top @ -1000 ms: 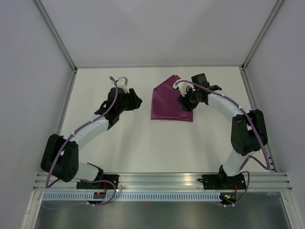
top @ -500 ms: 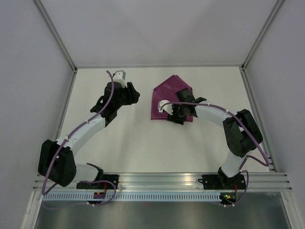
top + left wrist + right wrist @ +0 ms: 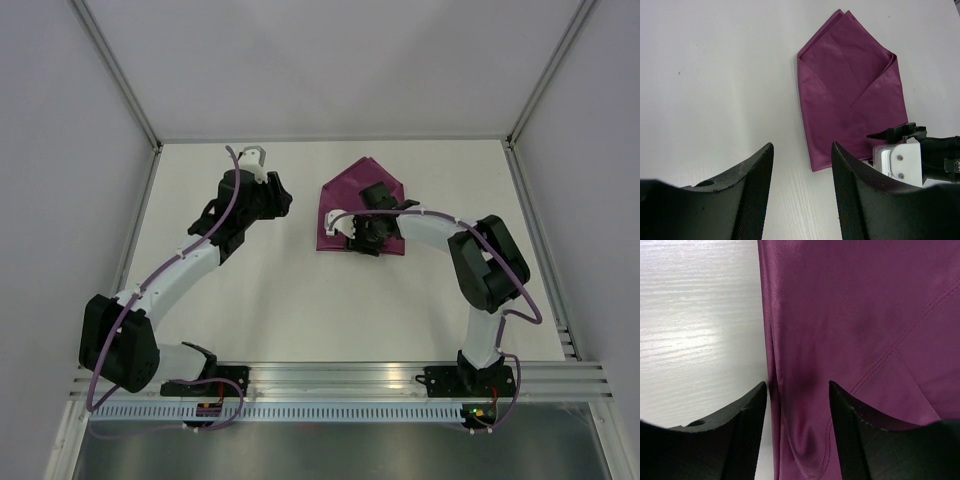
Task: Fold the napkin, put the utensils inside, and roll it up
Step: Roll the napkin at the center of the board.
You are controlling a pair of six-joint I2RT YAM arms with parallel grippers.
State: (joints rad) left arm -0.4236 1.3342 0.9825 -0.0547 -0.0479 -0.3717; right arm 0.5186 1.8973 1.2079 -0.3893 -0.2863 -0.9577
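The napkin [image 3: 850, 85] lies flat on the white table [image 3: 300, 300], a little above the middle of the top view. It is folded into a shape like a small house, with a point at the top and a straight edge at the bottom. Two flaps cross over its front and make a V. The right gripper [image 3: 796, 385] is low over the bottom left part of the napkin. Its two fingers are apart. In its own view the napkin's left edge runs up between them, so one finger [image 3: 740, 430] is over the table and the other is over the cloth. I cannot tell if they touch the cloth. The left gripper [image 3: 802, 147] hangs over the table just to the left of the napkin. Its fingers are apart too, and the table and a bit of the napkin show between them.
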